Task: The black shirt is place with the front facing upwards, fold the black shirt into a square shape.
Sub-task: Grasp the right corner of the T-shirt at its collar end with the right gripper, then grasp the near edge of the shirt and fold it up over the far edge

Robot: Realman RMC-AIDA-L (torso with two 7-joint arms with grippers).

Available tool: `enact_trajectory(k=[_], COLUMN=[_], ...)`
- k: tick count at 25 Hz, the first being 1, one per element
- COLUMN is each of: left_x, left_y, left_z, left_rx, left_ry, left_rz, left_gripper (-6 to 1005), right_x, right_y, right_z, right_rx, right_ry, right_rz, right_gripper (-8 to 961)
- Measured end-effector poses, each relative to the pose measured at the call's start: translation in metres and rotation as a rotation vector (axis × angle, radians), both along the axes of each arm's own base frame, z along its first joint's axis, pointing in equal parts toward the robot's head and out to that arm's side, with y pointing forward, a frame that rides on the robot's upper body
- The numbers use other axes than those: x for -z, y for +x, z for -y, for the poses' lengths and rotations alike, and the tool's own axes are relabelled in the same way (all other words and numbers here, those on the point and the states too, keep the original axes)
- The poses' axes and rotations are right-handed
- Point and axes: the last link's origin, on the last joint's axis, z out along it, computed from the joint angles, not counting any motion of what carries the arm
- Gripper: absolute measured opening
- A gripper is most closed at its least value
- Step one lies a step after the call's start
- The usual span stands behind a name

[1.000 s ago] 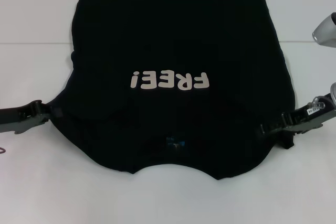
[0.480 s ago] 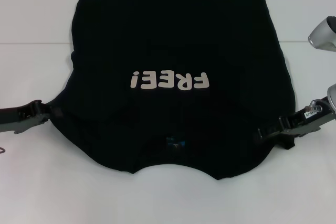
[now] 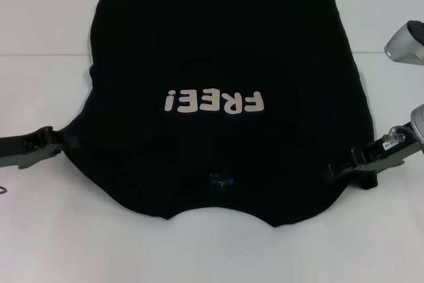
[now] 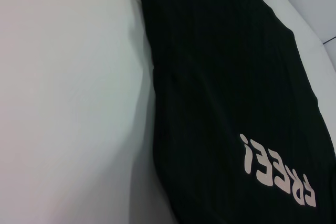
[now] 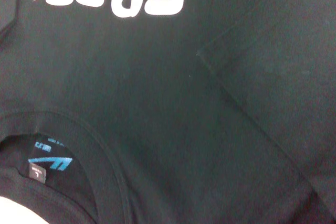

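The black shirt (image 3: 225, 51) lies flat on the white table, front up, its collar and small blue neck label (image 3: 218, 180) toward me. The off-white "FREE!" lettering (image 3: 215, 101) crosses the chest and also shows in the left wrist view on the shirt (image 4: 231, 77). A sleeve lies folded in over the shirt's body (image 5: 273, 82), and the label (image 5: 47, 163) sits inside the collar. My left gripper (image 3: 63, 142) is low at the shirt's left shoulder edge. My right gripper (image 3: 341, 164) reaches the right shoulder edge from the side.
The white table (image 3: 53, 230) surrounds the shirt on both sides and in front. A seam line (image 3: 40, 56) crosses the table behind the grippers. Part of my right arm's silver joint (image 3: 405, 43) shows at the right edge.
My right gripper has shifted slightly at the shirt's right shoulder. The left gripper and the shirt have not visibly moved.
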Motion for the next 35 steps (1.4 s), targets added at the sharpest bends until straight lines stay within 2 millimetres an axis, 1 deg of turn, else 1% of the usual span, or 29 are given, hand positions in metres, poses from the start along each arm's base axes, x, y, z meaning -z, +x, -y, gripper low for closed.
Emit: enact_trajectory(k=[8, 10, 21, 30, 35], left_x=[0.000, -0.001, -0.002, -0.003, -0.004], left_y=[0.000, 0.000, 0.001, -0.002, 0.002], left_z=[0.000, 0.000, -0.001, 0.004, 0.007], left_rx=[0.002, 0.002, 0.005, 0.012, 0.037], left_ry=[0.001, 0.001, 0.007, 0.011, -0.005], left_rz=[0.000, 0.000, 0.007, 0.011, 0.034], left_gripper=[26, 26, 26, 27, 26], right_x=[0.003, 0.003, 0.004, 0.005, 0.003], right_y=[0.000, -0.001, -0.007, -0.012, -0.017], right_z=[0.000, 0.000, -0.004, -0.005, -0.003], right_rx=[-0.008, -0.008, -0.031, -0.056, -0.069], right_ry=[-0.015, -0.014, -0.023, -0.040, -0.068], right_rz=[0.034, 0.034, 0.047, 0.057, 0.046], right_gripper=[768, 528, 86, 65, 65])
